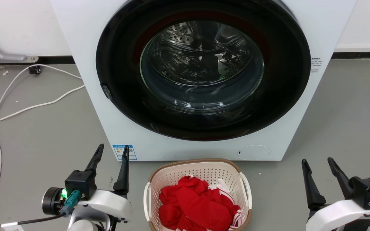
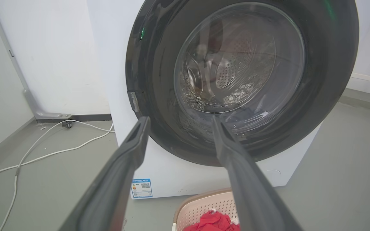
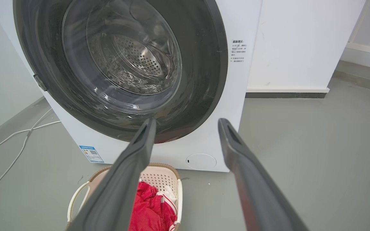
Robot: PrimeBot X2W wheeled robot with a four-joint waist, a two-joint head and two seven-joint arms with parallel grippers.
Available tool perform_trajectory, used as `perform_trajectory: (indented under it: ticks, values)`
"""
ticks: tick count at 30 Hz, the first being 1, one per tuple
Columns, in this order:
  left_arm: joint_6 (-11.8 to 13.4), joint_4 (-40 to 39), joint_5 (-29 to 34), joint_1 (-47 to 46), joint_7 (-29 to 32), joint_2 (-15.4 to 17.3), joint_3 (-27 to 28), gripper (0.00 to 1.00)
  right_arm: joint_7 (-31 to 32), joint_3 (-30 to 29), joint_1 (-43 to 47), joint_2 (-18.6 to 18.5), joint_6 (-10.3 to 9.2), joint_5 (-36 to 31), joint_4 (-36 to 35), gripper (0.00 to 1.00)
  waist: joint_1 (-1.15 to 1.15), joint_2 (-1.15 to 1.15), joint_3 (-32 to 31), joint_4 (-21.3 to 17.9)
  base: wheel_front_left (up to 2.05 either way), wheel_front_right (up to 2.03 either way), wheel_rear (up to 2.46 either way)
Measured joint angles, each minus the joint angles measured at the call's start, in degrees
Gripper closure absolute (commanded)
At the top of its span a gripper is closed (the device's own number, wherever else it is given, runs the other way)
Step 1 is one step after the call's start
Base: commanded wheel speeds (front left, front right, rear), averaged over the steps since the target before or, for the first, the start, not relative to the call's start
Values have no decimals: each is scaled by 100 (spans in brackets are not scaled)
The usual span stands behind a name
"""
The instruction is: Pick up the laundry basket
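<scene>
1. Floor (image 1: 348, 128): smooth grey, matte, with a few small scuffs and specks. It carries everything listed below.
2. Walls (image 1: 18, 25): plain white, meeting the floor at a dark skirting strip (image 1: 56, 60). A grey metal bracket (image 1: 2, 54) is fixed low on the left.
3. Washing machine (image 1: 82, 48): white front-loader standing on the floor against the back wall.
4. Machine door (image 1: 124, 106): round and dark-framed, shut. Its clear glass bowl (image 1: 201, 64) shows the perforated steel drum behind it.
5. Laundry basket (image 1: 201, 170): cream perforated plastic with a brown woven-look rim and a white handle (image 1: 146, 200) on each side. It stands upright on the floor just in front of the machine's base, below the door and between the two grippers, touched by neither. The left wrist view shows it at its lower edge (image 2: 204, 205), and the right wrist view shows it at lower left (image 3: 159, 176).
6. Red garment (image 1: 198, 202): crumpled with white trim, lying inside the basket and filling most of it.
7. Left gripper (image 1: 113, 147): to the basket's left, dark fingers parted wide and pointing towards the machine, holding nothing.
8. Right gripper (image 1: 317, 159): well to the basket's right, fingers likewise spread, holding nothing.
9. White cable (image 1: 27, 107): trails in loose curves over the floor left of the machine.
10. Round cap (image 1: 253, 152): white, low on the machine front at the right.
11. Blue label (image 1: 124, 152): low on the machine front at the left.
</scene>
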Motion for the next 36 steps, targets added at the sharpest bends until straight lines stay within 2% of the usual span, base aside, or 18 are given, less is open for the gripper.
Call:
perform_trajectory:
  ticks: [25, 36]
  values:
    - [116, 126, 680, 19, -232, -31, -42, 0, -127, -23, 105, 8, 1, -810, -108, 0, 0, 0, -41, 26, 0, 0, 0]
    - [115, 197, 609, 20, -241, -43, -32, 0, -178, -53, 108, 9, 1, -703, -57, 0, 0, 0, -38, 33, 0, 0, 0]
